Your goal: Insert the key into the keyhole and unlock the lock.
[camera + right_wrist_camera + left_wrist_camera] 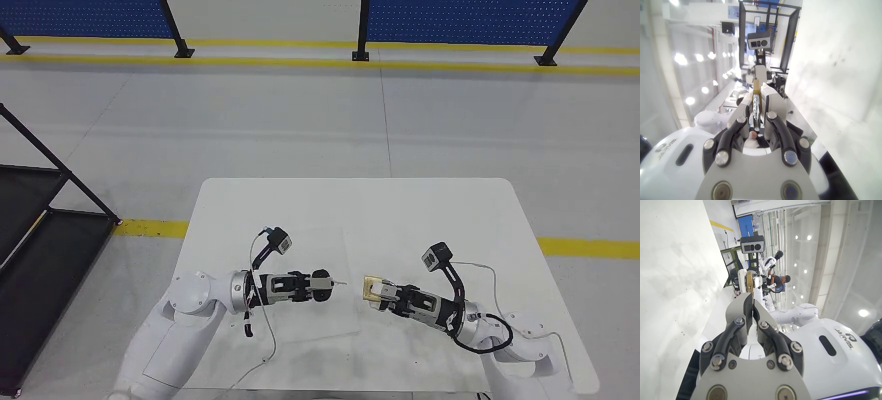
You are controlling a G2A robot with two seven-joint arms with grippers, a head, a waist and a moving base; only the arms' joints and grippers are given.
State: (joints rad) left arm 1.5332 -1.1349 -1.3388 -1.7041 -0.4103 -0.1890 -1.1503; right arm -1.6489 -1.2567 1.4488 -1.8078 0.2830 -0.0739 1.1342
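Observation:
The brass padlock (372, 290) hangs above the white table (450, 220), and my right gripper (386, 293) is shut on it. In the right wrist view the padlock's brass body (755, 86) sticks out past the fingers and its silver shackle (755, 110) lies between them. My left gripper (327, 284) is shut on a thin key (341, 283) that points at the padlock across a small gap. In the left wrist view my left gripper (752, 299) lines up just short of the padlock (749, 282), whose keyhole face is turned toward it.
Both grippers face each other over the table's near middle. A black rack (40, 230) stands off the table's left side. Blue barriers (460, 20) line the far floor.

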